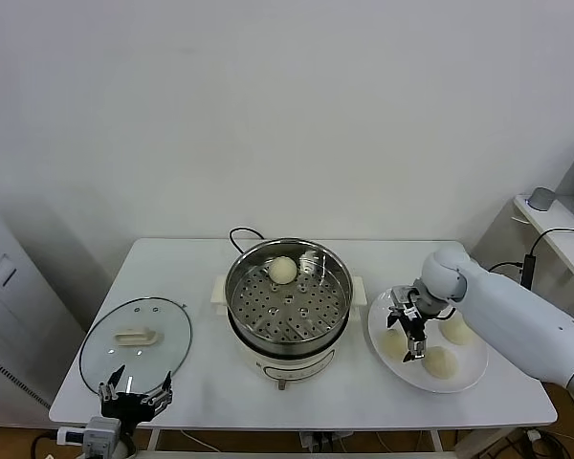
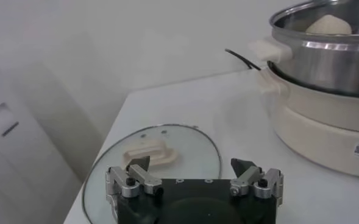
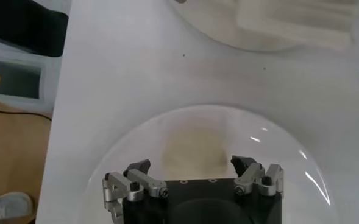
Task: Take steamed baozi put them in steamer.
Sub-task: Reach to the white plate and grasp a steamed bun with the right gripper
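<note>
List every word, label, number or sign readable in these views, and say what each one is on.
No text can be read in any view.
Steamer: a small white sticker with a code-like square pattern on its cream base, too small to read.
Pale cabinet at the robot's left: a small dark slot or tag, no legible characters.
Glass lid, plate, baozi: no markings.
</note>
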Tool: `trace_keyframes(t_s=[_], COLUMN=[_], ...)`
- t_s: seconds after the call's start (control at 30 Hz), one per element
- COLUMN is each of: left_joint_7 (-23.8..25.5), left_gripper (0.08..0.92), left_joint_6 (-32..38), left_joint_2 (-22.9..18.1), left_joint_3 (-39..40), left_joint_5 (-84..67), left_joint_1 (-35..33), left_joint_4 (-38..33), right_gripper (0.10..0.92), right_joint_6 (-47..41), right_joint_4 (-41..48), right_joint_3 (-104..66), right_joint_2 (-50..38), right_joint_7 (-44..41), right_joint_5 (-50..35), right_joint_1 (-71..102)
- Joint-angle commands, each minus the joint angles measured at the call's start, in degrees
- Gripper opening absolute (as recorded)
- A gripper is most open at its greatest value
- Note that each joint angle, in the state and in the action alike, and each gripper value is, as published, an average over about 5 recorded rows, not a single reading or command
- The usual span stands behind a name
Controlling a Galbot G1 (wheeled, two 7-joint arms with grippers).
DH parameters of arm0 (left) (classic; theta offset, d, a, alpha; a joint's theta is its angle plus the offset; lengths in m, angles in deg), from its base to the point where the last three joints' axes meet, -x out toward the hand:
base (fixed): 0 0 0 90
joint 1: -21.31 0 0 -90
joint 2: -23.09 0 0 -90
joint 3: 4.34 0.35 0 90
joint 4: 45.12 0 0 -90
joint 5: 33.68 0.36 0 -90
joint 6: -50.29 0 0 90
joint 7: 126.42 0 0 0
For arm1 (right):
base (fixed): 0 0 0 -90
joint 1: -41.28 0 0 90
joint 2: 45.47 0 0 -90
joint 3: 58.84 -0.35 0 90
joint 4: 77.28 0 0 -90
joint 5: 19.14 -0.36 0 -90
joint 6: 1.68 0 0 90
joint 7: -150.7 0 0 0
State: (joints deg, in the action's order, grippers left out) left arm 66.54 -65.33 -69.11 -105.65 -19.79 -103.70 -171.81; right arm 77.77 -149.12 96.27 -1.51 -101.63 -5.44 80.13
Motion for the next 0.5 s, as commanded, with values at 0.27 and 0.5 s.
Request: trace_keyframes(t_s=[0.27,0.5], left_joint_7=[0.03,0.01], left_gripper=[0.823,0.823], left_joint_6=[0.04,0.11], left_joint_2=[-2.64,-2.62], left_joint_3=[0.08,0.26], left_joint_5=[0.23,0.18], left_joint_1=[0.0,0.02], left_joint_4=[0.33,0.34], right_gripper=[0.823,0.732], right_joint_6=[0.22,-0.17], right_joint_4=[0.69,0.9], right_joint_3=[-1.02,-1.2], right_joint_2=[0.99,0.86], right_joint_7=[1.08,1.19], right_joint_5=[1.64,1.64], right_joint_1=[1.49,1.3])
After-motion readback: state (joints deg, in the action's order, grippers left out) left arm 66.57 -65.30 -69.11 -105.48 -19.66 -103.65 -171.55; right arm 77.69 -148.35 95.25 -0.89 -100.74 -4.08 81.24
